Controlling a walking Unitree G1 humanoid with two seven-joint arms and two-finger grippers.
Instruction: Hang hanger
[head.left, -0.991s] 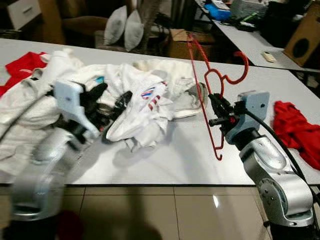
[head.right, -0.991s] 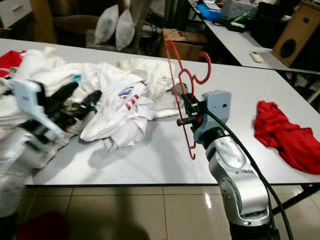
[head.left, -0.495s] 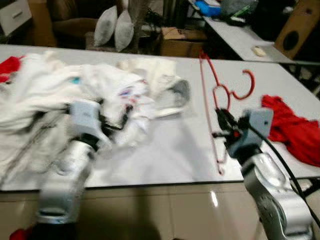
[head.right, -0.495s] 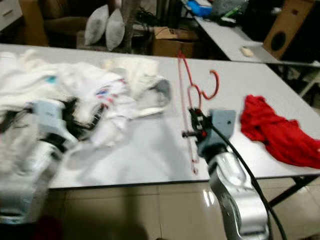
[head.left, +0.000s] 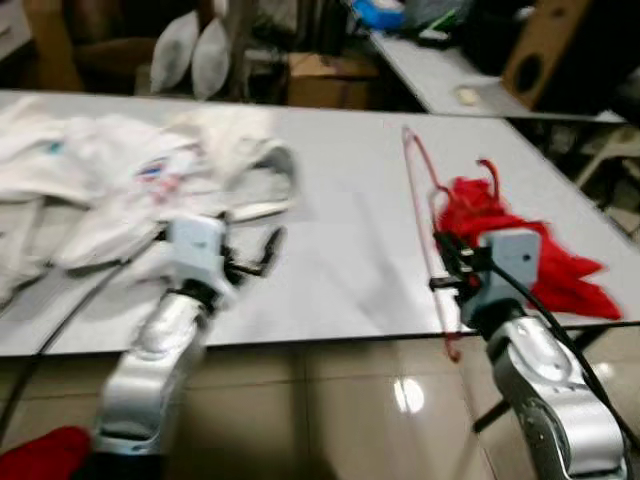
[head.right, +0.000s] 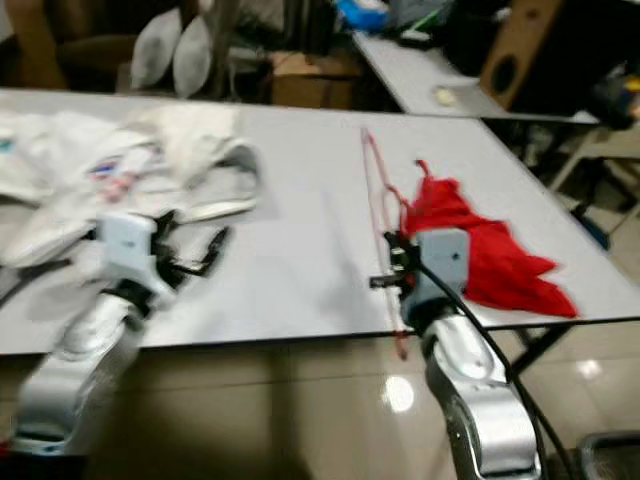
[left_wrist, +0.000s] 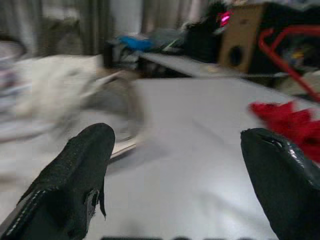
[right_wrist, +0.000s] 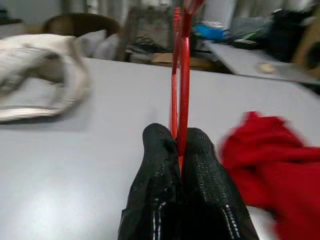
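View swings right vs 1 s and 0.5 s ago: the pile of white garments slides to the 10 o'clock side of frame, the crumpled red cloth moves in to 3 o'clock. That's camera motion as the robot turns; the clothes aren't moving on the long grey-white table.

Right gripper: clamped tight on the thin red wire hanger, same hold as 1 s ago. Right wrist view shows both black fingers pinched on the red wire, which runs up and away between them. Hanger stands near-vertical, hook end at 12 o'clock from the gripper, lower end past the table's near edge at 6 o'clock. It overlaps the red cloth in view; can't tell if they touch.

Left gripper: now pulled off the white garments, fingers spread wide, nothing between them, hovering over bare table near the front edge. Left wrist view confirms, with pads far apart.

My read: pickup done, robot is turning toward a hanging spot. No rail or rod visible yet. Frames are blurred, so fine detail is unreliable.
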